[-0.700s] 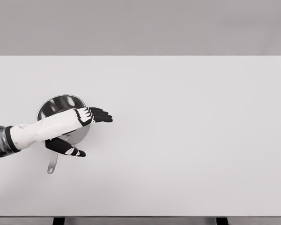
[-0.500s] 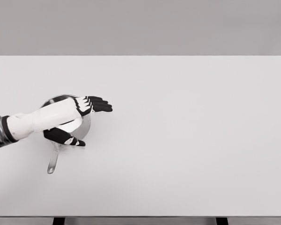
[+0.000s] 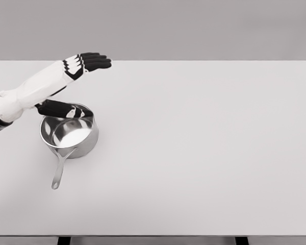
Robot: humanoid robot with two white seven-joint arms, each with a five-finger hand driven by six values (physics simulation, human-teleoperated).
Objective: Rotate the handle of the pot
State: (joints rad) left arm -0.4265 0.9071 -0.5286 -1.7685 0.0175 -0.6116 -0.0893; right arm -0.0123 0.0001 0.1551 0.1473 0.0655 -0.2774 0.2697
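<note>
1. I see my left hand raised over the pot, fingers straight and flat, holding nothing.
2. The pot stands at the tabletop's left; its handle points toward me.

Bright even light, faint shadows, sharp, no distortion

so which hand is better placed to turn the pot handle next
Left. The left hand hangs open above the pot, whose handle points toward the table's near edge. The right arm is not in view.
</note>
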